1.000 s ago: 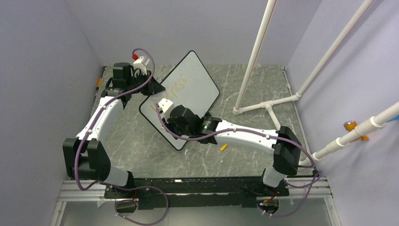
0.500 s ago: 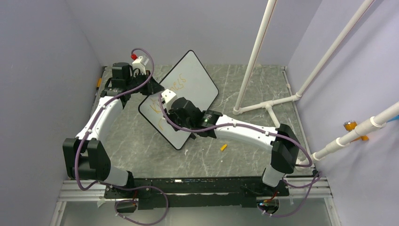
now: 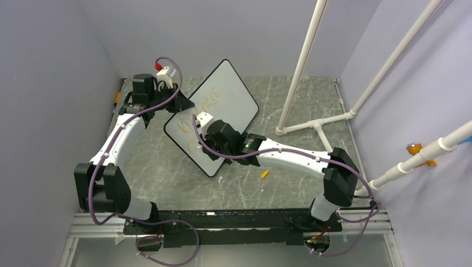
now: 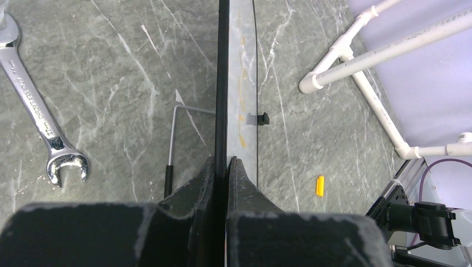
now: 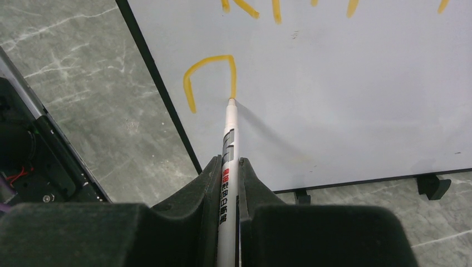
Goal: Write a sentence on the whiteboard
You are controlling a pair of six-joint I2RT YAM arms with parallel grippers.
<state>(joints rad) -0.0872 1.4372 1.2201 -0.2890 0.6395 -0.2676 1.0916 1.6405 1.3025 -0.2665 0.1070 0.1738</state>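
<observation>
The right end effector (image 5: 229, 162) is clamped on a marker (image 5: 229, 139), with the jaws tight against the barrel and the tip touching the whiteboard (image 5: 345, 100) at the end of an orange arch-shaped stroke. That stroke sits alone, close to the frame edge, below a row of letters cut off at the top of the right wrist view. From above, the sentence (image 3: 210, 102) runs slantwise across the white face. The right arm hides part of it, so it cannot be read in full. The left end effector (image 4: 223, 162) is closed on the whiteboard's black frame, pinching its edge and holding it tilted up over the left-centre part of the tabletop (image 3: 167, 178). A wrench (image 4: 33, 105) lies beside it on the left. A small orange cap (image 3: 264, 174) lies well apart, toward the middle of the tabletop. By my reading, at least one line is written and a lower line has only its first letter. The rest of that line remains, and how many words are left cannot be told.
</observation>
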